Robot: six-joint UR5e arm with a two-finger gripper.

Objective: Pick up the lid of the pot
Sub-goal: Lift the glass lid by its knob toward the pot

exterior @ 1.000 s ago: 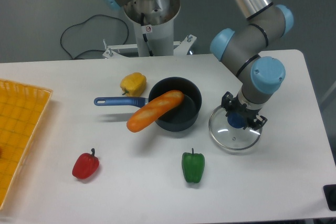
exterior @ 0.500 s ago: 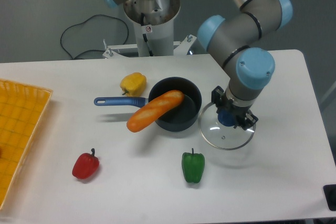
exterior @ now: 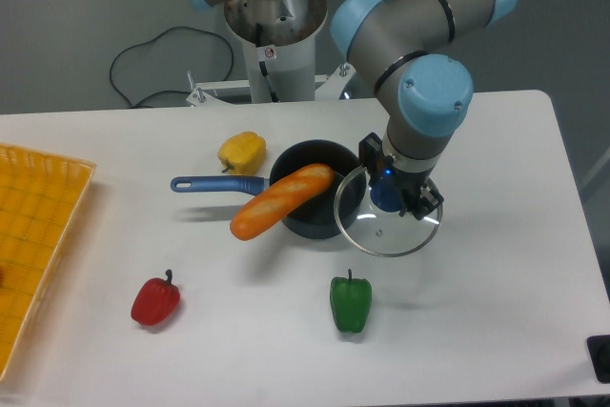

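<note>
The pot lid (exterior: 381, 234), clamped at its blue knob (exterior: 386, 194) by the gripper (exterior: 395, 190), has been shifted left toward the pot (exterior: 316, 220); pickup appears achieved.

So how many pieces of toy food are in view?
4: an orange piece across the saucepan, a yellow piece beyond its handle, a green pepper and a red pepper nearer the camera. The saucepan could hide more.

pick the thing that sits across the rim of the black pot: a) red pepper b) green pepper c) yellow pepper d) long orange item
d, since the long orange item crosses the rim of the black pot, with one end over the opening and the other sticking out past it.
</note>
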